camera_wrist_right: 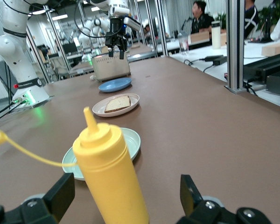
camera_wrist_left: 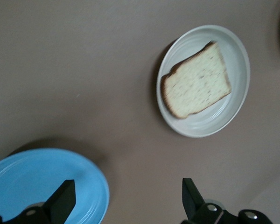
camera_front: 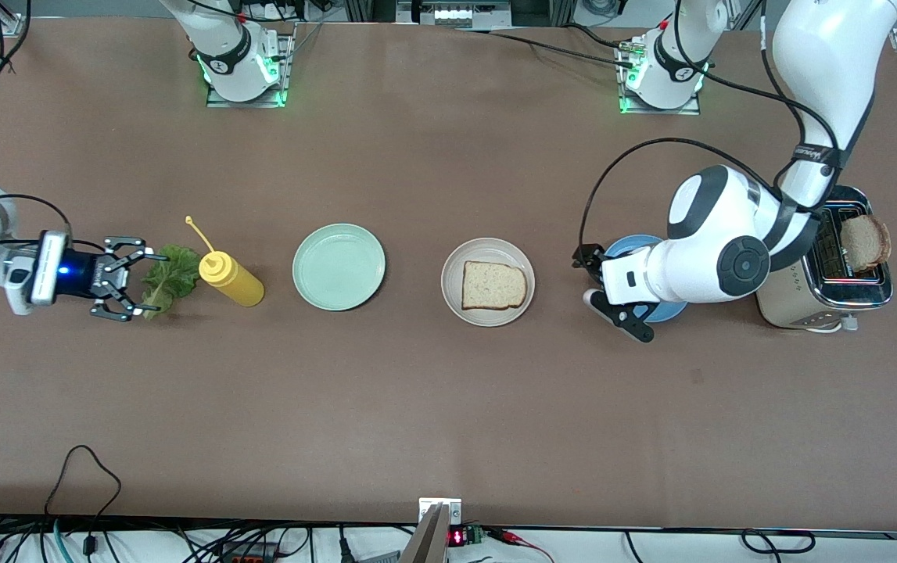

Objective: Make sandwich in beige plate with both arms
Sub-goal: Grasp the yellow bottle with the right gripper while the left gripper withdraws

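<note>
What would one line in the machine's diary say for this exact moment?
left claw: open, over blue plate | right claw: open, facing yellow bottle | beige plate: one bread slice | toaster: second slice

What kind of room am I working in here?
Likely a robotics lab: other robot arms stand at more tables, aluminium framing borders this table, and people sit at desks nearby.

Robotics lab. Two arm bases (camera_front: 245, 59) are bolted along the brown table (camera_front: 417, 407); cables are trailed at its edge. Near the table, aluminium framing (camera_wrist_right: 235, 44), further benches and seated people (camera_wrist_right: 203, 16) are seen.
</note>
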